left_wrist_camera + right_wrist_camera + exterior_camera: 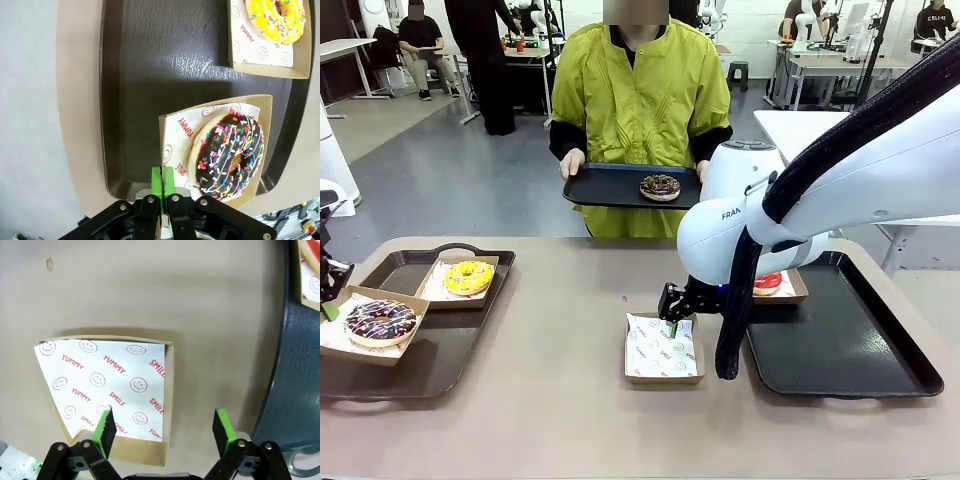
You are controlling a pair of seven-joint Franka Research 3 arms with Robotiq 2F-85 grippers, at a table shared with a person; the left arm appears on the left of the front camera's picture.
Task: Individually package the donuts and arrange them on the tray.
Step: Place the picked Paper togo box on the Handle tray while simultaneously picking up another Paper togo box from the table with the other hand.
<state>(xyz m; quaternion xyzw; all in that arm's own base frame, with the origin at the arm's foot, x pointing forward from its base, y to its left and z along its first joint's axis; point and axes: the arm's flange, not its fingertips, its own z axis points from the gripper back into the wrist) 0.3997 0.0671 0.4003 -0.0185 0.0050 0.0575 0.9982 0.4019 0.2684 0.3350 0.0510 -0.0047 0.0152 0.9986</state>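
The yellow-iced donut (468,276) (277,20) lies in its box on the left tray (440,360). The chocolate donut with coloured sprinkles (380,320) (230,152) sits in a paper-lined box at that tray's left rim. My left gripper (328,282) (162,182) is shut on that box's edge. The red-iced donut (767,282) rests in a box on the right tray (840,350), partly hidden by my right arm. A dark chocolate donut (660,186) lies on a black tray held by the person. My right gripper (672,305) (162,422) hangs open over an empty paper-lined box (663,350) (115,385).
The person (640,90) stands at the far edge, holding the small black tray (605,187) with both hands. The right tray's rim (295,365) lies close beside the empty box. The empty box stands between the two trays.
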